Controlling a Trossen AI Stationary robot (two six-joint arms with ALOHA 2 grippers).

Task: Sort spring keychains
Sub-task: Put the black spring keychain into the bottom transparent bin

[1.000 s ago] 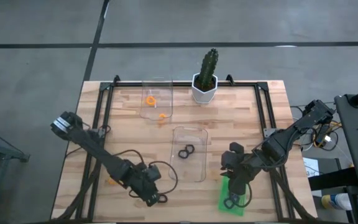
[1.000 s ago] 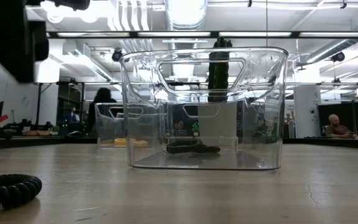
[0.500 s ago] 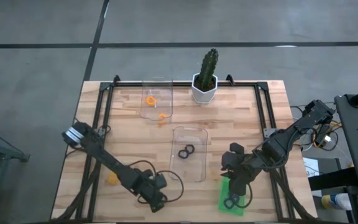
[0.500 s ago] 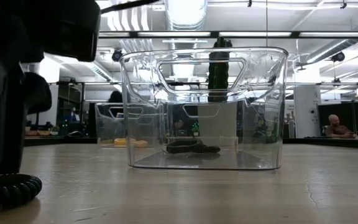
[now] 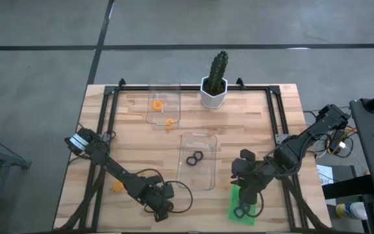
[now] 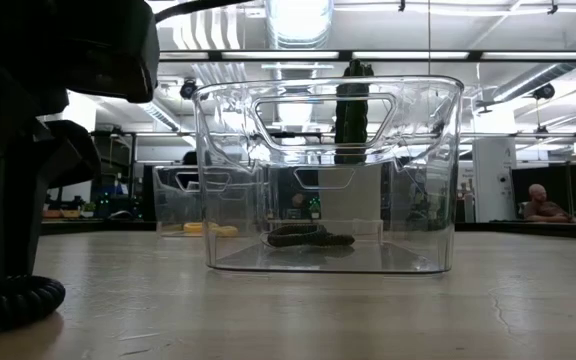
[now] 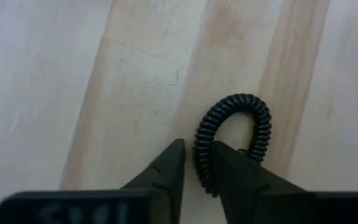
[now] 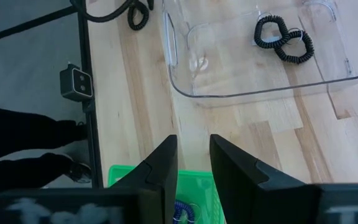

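My left gripper (image 5: 163,209) is down at the table's near edge, over a black spring keychain (image 7: 235,134) that lies flat on the wood. It also shows as a black coil (image 6: 13,298) in the low view. My right gripper (image 5: 244,195) hovers partly closed over the green tray (image 5: 252,213), which holds a dark ring (image 5: 241,210). Two black keychains (image 5: 195,158) lie in the middle clear tray (image 5: 203,177). Two orange ones (image 5: 157,104) lie in the far clear tray (image 5: 163,91). A further orange keychain (image 5: 117,186) lies loose on the table. My left gripper (image 7: 199,148) is closing on one side of the black keychain's loop (image 7: 202,163), which is between its two fingers but not yet pinched. The fingers come from above, pointing down, and lie along that side of the loop. The keychain lies flat on the table, the rest of its loop (image 7: 253,118) beyond the fingertips.
A potted cactus (image 5: 214,81) stands at the far edge beside the far tray. A black frame rail (image 5: 109,117) runs along each side of the table. Bare wood lies between the trays and the left rail. People show in the room behind (image 6: 543,200).
My left gripper has moved a little toward the near edge and come down onto the black keychain, which has stayed where it lay. The loose orange keychain still shows beside the left arm.
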